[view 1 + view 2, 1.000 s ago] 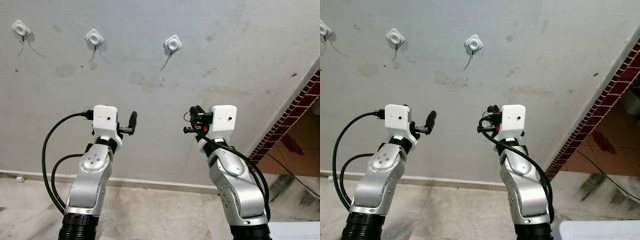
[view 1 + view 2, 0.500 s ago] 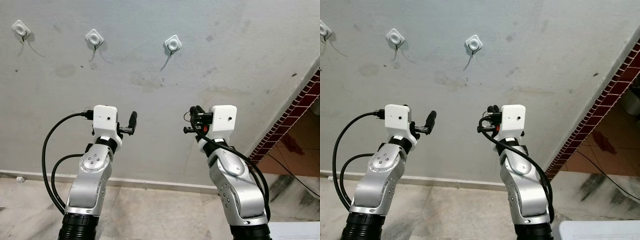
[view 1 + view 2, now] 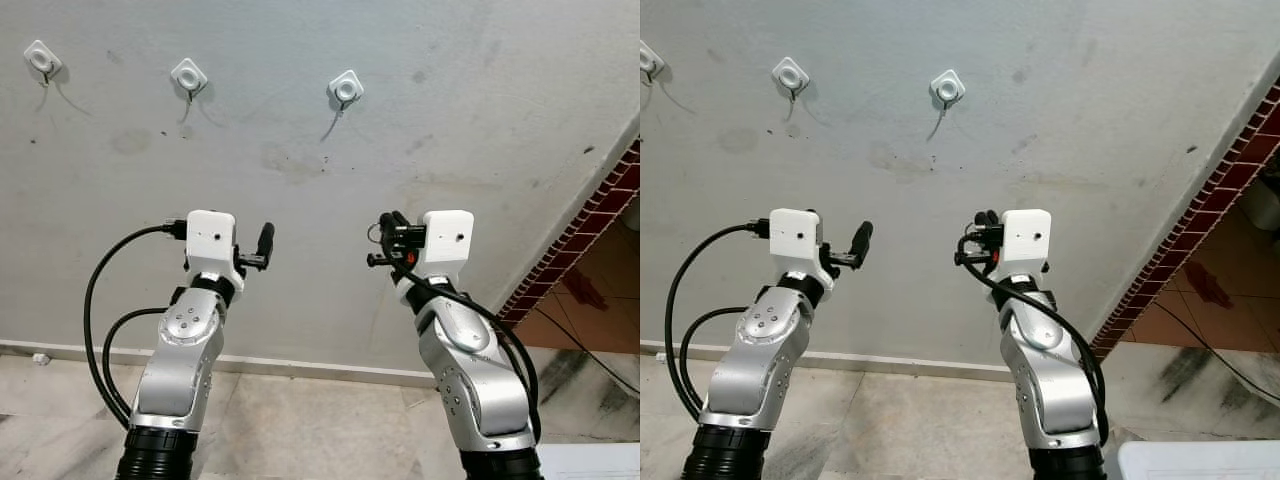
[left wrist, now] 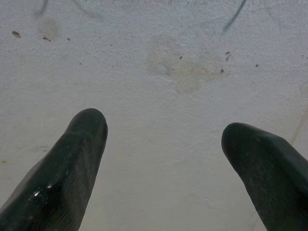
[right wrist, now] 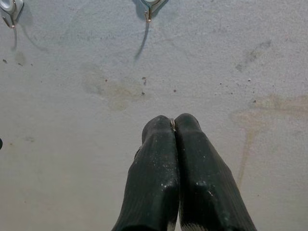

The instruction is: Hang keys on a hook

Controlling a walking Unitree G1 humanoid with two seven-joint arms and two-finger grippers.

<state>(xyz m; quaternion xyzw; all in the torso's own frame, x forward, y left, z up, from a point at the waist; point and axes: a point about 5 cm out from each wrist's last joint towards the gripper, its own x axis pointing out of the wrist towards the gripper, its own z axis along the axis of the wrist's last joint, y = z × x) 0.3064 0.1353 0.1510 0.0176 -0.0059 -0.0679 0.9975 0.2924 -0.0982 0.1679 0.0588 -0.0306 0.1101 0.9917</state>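
Not yet hung: right gripper (image 5: 173,126) pinches a thin key ring (image 5: 172,123), well below 3 bare hooks (image 3: 346,90). Left gripper (image 4: 163,134) spread wide, empty.

I'm facing a pale grey plaster wall (image 3: 300,150), stained and scuffed in patches; a light skirting strip (image 3: 300,365) runs along its foot; marbled floor tiles (image 3: 300,430) lie near me; red brickwork (image 3: 580,230) edges the right.
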